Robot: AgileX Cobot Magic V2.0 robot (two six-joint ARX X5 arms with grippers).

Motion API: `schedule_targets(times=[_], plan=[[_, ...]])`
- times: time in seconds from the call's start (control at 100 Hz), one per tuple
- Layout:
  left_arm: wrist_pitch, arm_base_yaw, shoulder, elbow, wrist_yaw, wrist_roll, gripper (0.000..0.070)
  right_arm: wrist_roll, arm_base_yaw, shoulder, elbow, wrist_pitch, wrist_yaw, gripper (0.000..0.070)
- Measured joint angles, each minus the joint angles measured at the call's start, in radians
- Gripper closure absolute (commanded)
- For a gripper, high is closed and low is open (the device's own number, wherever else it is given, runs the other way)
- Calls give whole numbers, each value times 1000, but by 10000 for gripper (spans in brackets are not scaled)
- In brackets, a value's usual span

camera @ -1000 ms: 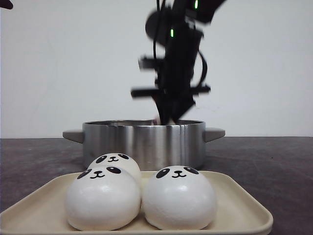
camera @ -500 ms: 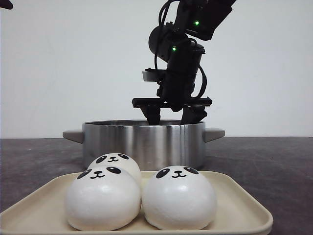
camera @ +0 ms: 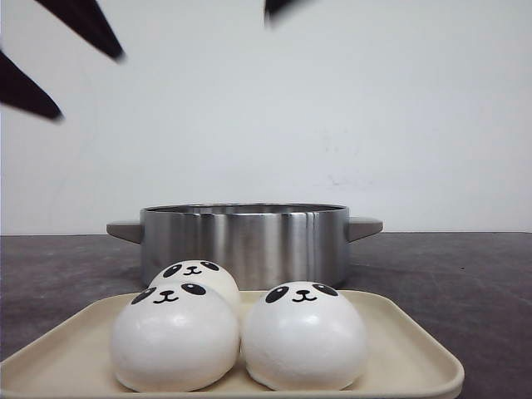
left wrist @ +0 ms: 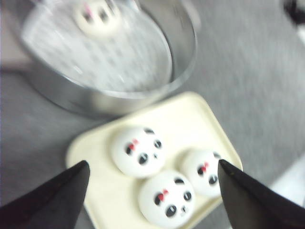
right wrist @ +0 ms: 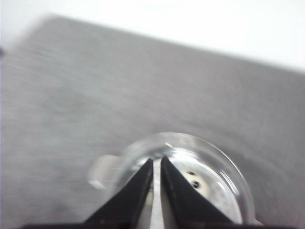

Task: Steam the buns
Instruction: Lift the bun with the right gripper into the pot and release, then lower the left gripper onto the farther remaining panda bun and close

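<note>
One bun steaming-ready, three waiting on the tray

The left gripper (left wrist: 152, 191) is hanging wide open and empty above three glossy white panda-faced buns (left wrist: 164, 174) clustered on the cream rectangular tray (camera: 407, 345), a fourth bun (left wrist: 97, 16) sitting inside the round stainless steel pot (camera: 243, 241) just behind. The right gripper (right wrist: 156, 179) is nearly closed, holding nothing, high over the pot, leaving open room overhead.

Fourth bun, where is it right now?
The fourth bun lies inside the steel pot, on its perforated rack near the far wall, seen in the left wrist view. The other three buns sit on the cream tray in front of the pot.
</note>
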Motion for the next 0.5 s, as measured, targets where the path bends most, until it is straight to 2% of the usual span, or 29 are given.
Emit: schedule_targets(times=[0.2,0.3,0.5], plan=[[41,-120,182,0,-114,0,185,-31,124,-183,0,-12,95,686],[81,-146,256,0,-133,-14,184,-33,160,-246,0,-12,114,687],[182,-181,391,0,-136,-92,184,-32,190,-320,0,-21,142,687]])
